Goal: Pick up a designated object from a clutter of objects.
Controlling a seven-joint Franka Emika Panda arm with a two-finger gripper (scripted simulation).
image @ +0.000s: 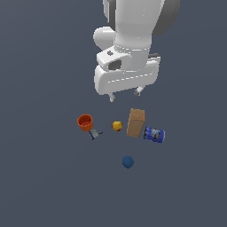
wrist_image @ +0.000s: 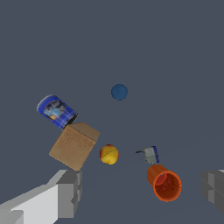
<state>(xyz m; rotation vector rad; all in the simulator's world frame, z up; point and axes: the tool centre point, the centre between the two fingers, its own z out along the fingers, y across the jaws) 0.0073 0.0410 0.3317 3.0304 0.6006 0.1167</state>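
The designated object, a plain tan-brown box, stands upright in the clutter of objects on the dark floor. A blue printed can lies right beside it, and a yellow-orange ball sits on its other side. My gripper hangs well above the clutter, open, with nothing between its fingers. The fingers show wide apart in the wrist view. No item is touched.
An orange-red cup stands upright toward the exterior view's left, with a small grey tool next to it. A dark blue ball sits apart, nearer the exterior camera.
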